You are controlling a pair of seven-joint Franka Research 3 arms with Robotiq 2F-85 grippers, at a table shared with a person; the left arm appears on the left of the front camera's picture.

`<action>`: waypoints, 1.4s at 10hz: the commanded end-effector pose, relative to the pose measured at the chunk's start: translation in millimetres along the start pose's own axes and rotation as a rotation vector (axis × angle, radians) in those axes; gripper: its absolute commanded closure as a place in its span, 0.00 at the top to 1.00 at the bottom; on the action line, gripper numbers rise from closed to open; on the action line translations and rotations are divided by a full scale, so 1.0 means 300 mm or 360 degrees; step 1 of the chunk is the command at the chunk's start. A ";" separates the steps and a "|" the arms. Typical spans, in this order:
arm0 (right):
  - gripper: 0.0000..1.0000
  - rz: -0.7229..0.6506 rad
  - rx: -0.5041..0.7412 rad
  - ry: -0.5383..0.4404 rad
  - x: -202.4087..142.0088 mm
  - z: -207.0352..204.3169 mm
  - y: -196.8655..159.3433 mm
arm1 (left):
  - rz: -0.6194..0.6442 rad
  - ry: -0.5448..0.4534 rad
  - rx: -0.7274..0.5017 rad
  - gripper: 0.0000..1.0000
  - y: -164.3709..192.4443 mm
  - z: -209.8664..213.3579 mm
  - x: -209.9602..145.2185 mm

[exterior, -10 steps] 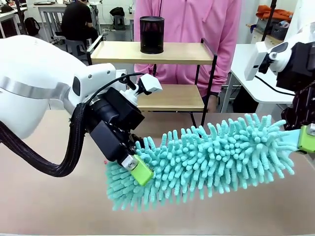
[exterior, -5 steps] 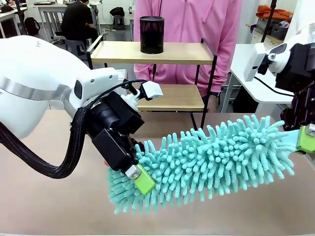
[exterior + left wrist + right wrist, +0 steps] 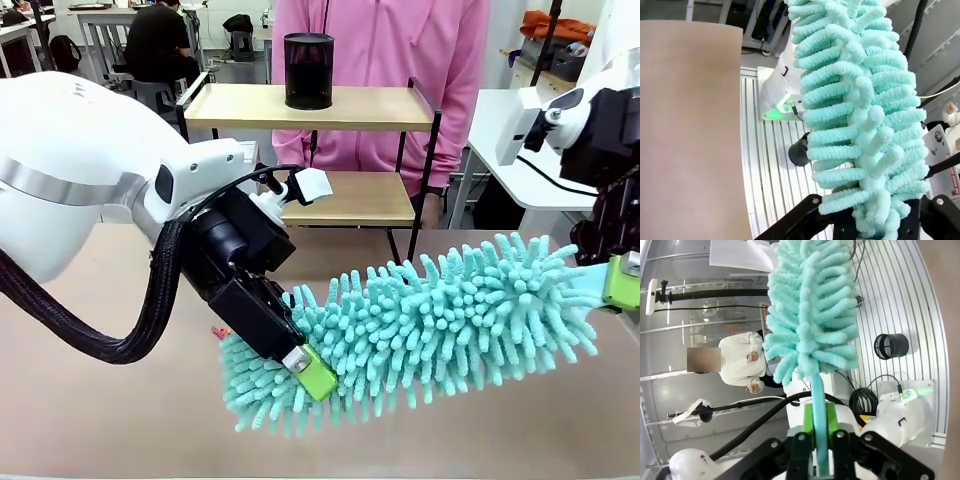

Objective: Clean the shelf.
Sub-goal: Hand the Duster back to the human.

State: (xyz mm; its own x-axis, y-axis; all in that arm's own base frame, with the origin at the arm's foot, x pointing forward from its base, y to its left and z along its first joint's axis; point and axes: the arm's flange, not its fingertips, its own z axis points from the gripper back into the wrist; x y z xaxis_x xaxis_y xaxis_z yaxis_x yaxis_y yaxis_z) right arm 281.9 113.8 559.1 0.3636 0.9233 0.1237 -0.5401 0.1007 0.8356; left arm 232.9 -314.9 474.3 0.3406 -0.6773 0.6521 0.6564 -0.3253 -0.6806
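Left claw (image 3: 312,372) slid right along duster (image 3: 440,320), lying crosswise

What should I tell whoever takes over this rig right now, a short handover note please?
Right gripper: shut on the teal duster's handle.
Left gripper: at the fluffy far end of the duster, fingers either side of the head; a firm grip cannot be confirmed.
Duster is held level above the brown table, in front of the shelf, not touching it.
A black mesh cup stands on the shelf's top board; the lower board is bare. A person in a pink top stands behind it.
Done: duster picked up. Left: wipe both boards.
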 end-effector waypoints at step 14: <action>1.00 -0.0056 0.0283 -0.1081 -0.184 0.159 0.010 | -0.0031 0.0054 0.0116 0.00 -0.095 0.147 -0.085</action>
State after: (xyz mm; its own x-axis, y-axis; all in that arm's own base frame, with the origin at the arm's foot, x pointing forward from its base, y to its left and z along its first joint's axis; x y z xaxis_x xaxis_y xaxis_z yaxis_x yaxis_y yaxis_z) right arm 301.0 50.2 579.0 0.6452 0.7020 0.3016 -0.4513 0.0316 0.8918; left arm 239.8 -277.1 489.0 0.3264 -0.6854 0.6509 0.7042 -0.2830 -0.6512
